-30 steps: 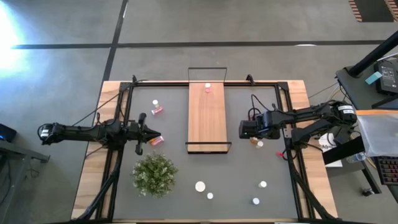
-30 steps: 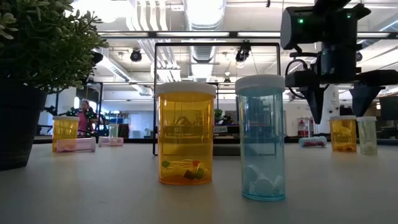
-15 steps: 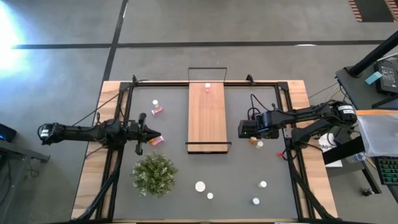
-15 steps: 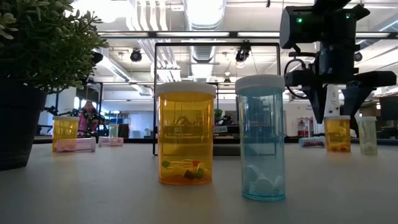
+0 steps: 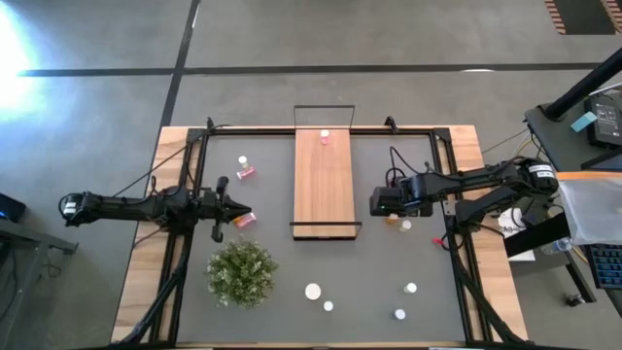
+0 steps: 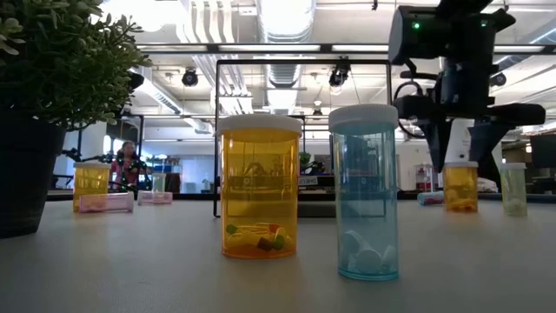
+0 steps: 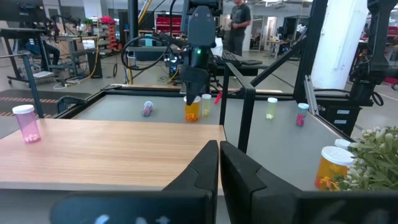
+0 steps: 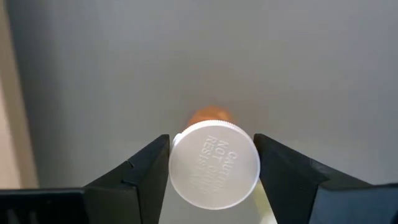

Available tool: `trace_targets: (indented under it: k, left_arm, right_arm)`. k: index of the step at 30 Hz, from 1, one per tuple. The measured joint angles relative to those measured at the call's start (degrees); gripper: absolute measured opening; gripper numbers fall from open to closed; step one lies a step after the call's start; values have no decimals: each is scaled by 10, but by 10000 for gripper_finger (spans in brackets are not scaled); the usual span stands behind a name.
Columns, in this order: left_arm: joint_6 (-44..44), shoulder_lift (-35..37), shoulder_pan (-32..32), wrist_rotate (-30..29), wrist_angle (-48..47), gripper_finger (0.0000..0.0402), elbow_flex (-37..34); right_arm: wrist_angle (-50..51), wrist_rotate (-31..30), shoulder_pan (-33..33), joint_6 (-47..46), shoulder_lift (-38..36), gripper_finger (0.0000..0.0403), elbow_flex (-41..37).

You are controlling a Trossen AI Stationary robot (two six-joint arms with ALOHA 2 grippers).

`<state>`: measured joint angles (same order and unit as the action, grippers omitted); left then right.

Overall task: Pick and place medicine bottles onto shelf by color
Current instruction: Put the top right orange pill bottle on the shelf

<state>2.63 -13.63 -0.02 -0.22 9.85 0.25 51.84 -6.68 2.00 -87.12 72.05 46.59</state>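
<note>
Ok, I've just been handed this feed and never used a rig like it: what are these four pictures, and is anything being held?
Two robot arms work at a table. The high view looks straight down. The low view sits at tabletop height. Each wrist view looks past one arm's fingers. The right end effector stands over an upright orange medicine bottle, its fingers flanking the white cap, closed on it. The left end effector waits shut beside the wooden shelf, which carries one pink bottle. More bottles and a potted plant stand on the dark mat.
</note>
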Motion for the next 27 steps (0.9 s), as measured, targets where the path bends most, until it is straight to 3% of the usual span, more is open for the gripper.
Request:
trace_targets:
  k: [13, 27]
  left_arm:
    - [0, 0, 0, 0, 0, 0, 0]
    - [0, 0, 0, 0, 0, 0, 0]
  right_arm:
    - [8, -63, 1, 23, 7, 206, 72]
    - [96, -114, 70, 162, 121, 205, 255]
